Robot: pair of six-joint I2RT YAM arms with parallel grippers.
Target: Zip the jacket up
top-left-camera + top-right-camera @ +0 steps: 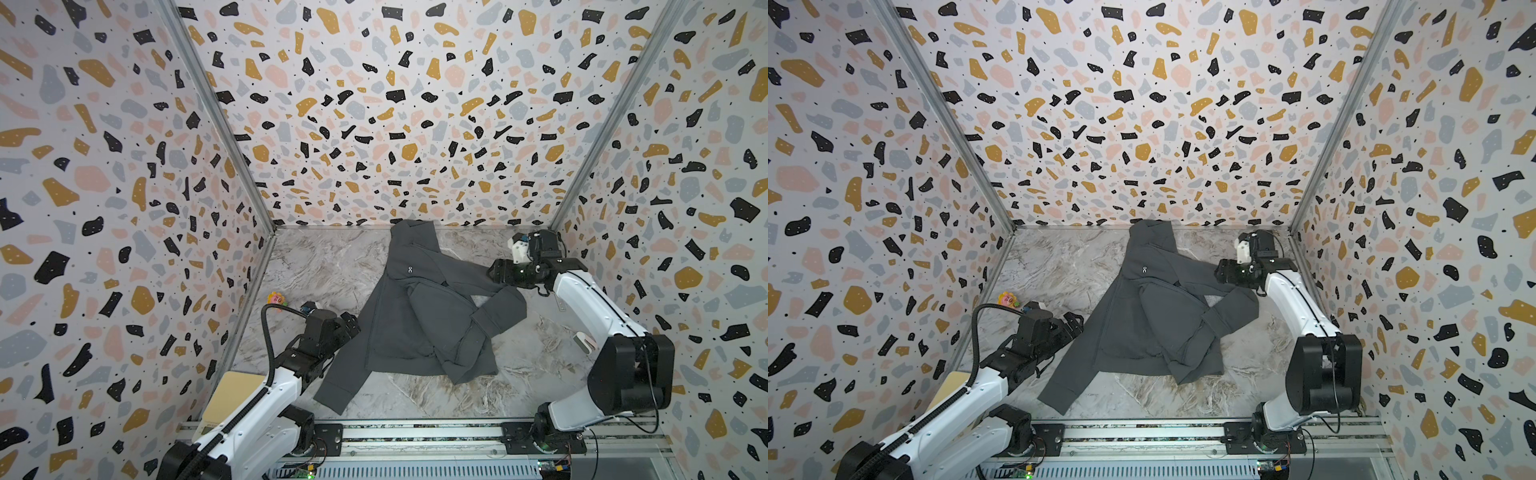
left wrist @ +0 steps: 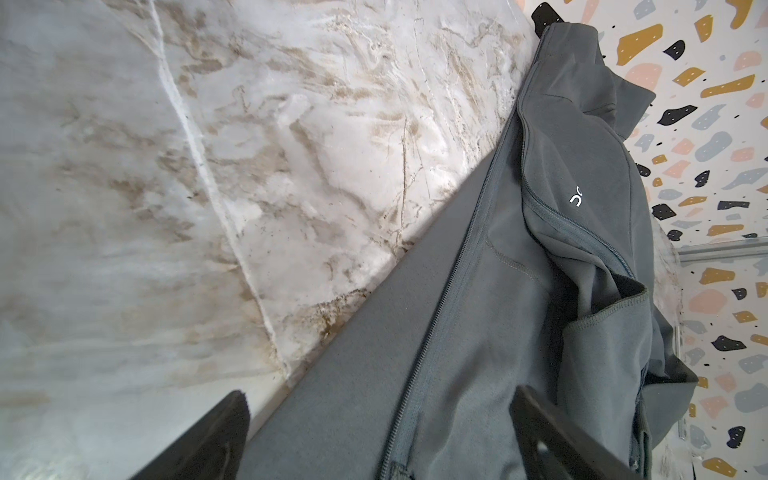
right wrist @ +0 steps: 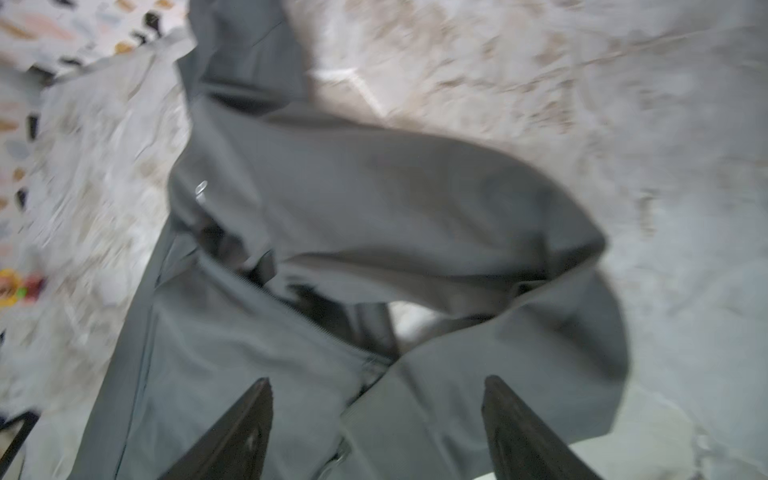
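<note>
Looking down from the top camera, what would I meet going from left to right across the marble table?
In a top view: pale tan flat board → small yellow-and-pink toy → big dark grey fabric jacket → small white-and-pink oblong object.

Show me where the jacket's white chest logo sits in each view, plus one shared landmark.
Top view: logo on the jacket, below its collar.
Top view: logo, same place.
Left wrist: logo beside the zipper.
Right wrist: logo, blurred but visible.
Shared landmark: the marble table.
</note>
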